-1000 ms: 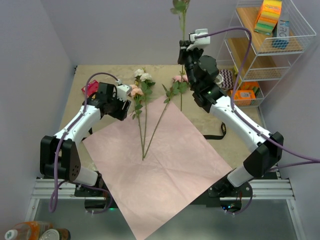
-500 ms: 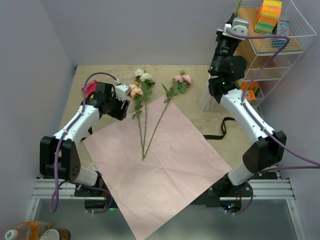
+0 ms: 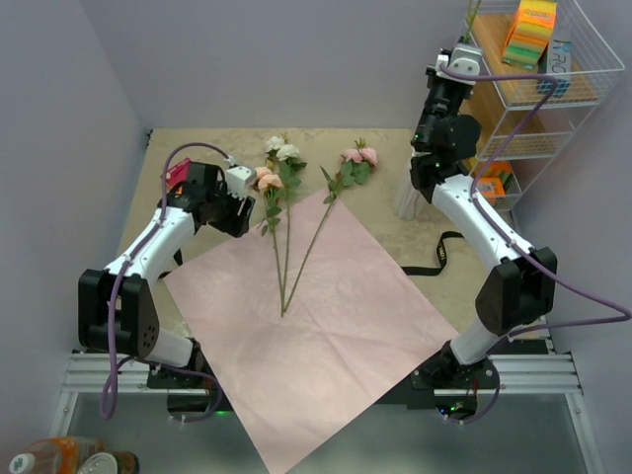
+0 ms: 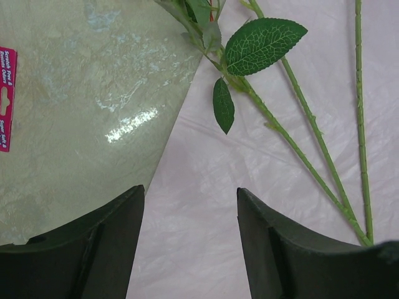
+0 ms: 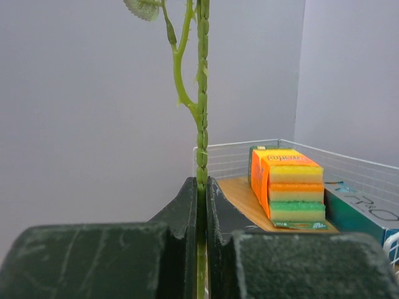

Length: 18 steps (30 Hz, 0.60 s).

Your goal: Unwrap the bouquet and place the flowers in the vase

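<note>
**Top external:** left hand (image 3: pixel 240 202) low at the far-left edge of the spread pale pink paper sheet (image 3: pixel 316 326). Three long-stemmed roses (image 3: pixel 284 237) lie across the sheet. The small white ribbed vase (image 3: pixel 406 201) stands on the beige worktop (image 3: pixel 395 148). Right hand (image 3: pixel 457 47) is raised beside the white wire rack (image 3: pixel 583 59).

**Left wrist:** hand (image 4: pixel 190 243) open and empty above the paper edge. The pink tag (image 4: pixel 6 99) has unreadable print.

**Right wrist:** hand (image 5: pixel 201 187) clamped on an upright green stem (image 5: pixel 201 124). Behind it sit a striped sponge pack (image 5: pixel 288 190) and a teal box (image 5: pixel 368 208) lettered "RO".

**Change:** a second ago this stem hung over the worktop's back middle. The left arm is unmoved.
</note>
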{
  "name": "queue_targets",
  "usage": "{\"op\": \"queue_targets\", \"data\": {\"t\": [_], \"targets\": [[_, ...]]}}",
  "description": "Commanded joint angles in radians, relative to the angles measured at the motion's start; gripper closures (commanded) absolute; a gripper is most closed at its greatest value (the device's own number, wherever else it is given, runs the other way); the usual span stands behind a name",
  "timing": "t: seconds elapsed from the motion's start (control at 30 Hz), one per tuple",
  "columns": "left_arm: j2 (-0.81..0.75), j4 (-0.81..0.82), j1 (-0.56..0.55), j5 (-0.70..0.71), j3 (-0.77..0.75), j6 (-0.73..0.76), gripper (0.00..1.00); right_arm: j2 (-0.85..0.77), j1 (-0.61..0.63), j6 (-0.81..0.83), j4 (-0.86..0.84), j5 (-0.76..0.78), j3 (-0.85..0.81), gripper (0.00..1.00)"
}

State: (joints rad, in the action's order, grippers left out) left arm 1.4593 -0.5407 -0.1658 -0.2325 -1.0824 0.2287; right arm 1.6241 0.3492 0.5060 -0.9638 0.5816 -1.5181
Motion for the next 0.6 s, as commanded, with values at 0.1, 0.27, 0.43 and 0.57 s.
{"op": "queue_targets", "data": {"t": [0.1,0.27,0.43,0.57], "targets": [[-0.036,-0.007,0.012,-0.03,-0.014,0.026,0.35,0.006,-0.01,0.0,-0.081,0.012,0.075,1.0],[-0.048,-0.016,0.02,-0.03,-0.013,0.031,0.34,-0.013,-0.009,-0.043,0.006,0.056,0.108,1.0],[-0.053,-0.027,0.022,-0.036,-0.024,0.015,0.34,-0.117,-0.01,-0.158,0.129,0.093,0.197,0.65],[-0.059,-0.036,0.022,-0.041,-0.039,0.005,0.34,-0.196,-0.01,-0.242,0.239,0.069,0.281,0.54]]}}
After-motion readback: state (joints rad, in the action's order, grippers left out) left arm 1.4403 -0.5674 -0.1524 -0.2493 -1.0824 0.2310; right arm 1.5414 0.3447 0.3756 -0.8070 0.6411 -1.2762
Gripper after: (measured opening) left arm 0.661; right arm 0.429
